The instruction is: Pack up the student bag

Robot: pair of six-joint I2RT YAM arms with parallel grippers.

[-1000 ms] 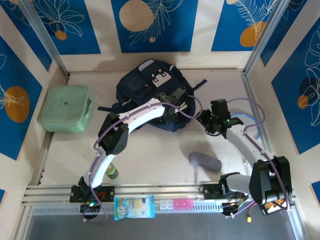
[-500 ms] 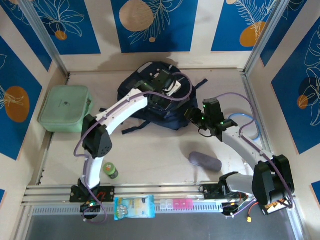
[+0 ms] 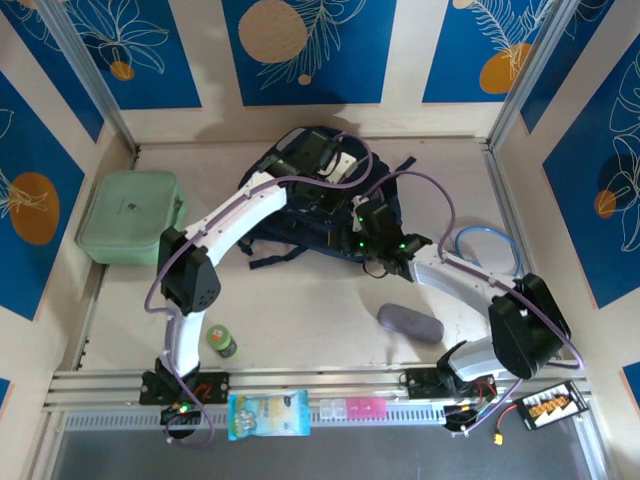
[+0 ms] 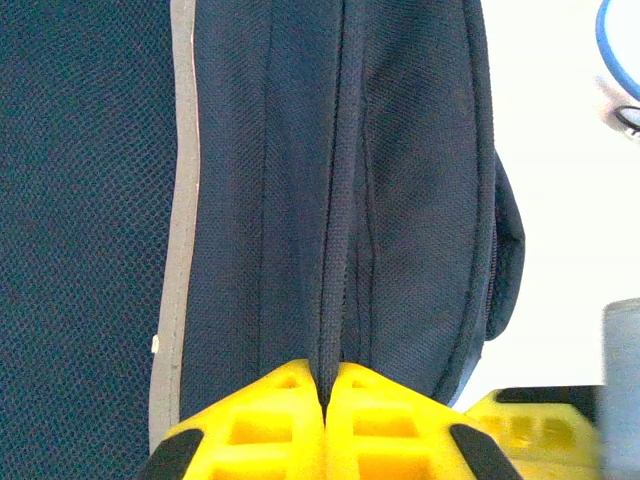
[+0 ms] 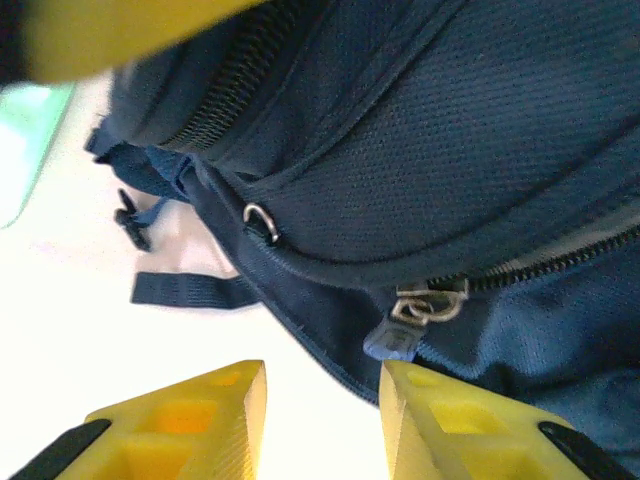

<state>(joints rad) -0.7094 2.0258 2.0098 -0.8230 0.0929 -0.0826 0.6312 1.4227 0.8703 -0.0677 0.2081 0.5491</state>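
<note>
The student bag [image 3: 300,190], dark navy with grey zip lines, lies at the back middle of the table. My left gripper [image 3: 322,168] reaches over its top. In the left wrist view its yellow fingertips [image 4: 290,400] are shut on a raised seam fold of the student bag [image 4: 420,200]. My right gripper [image 3: 368,228] sits at the bag's near right edge. In the right wrist view the right gripper [image 5: 322,400] stands open just off the bag's rim, with a grey zip pull [image 5: 398,338] beside its right fingertip [image 5: 430,400] and nothing between the jaws.
A mint green zip case [image 3: 130,215] lies at the left wall. A grey pouch [image 3: 410,322] and a green bottle [image 3: 221,341] lie near the front. A snack packet [image 3: 268,414] and a pink-white pill box [image 3: 350,408] rest on the front rail. Blue cable coil [image 3: 483,245] at right.
My left gripper moved farther back over the bag and closed on its fabric. My right gripper swung left to the bag's near edge and its jaws narrowed.
</note>
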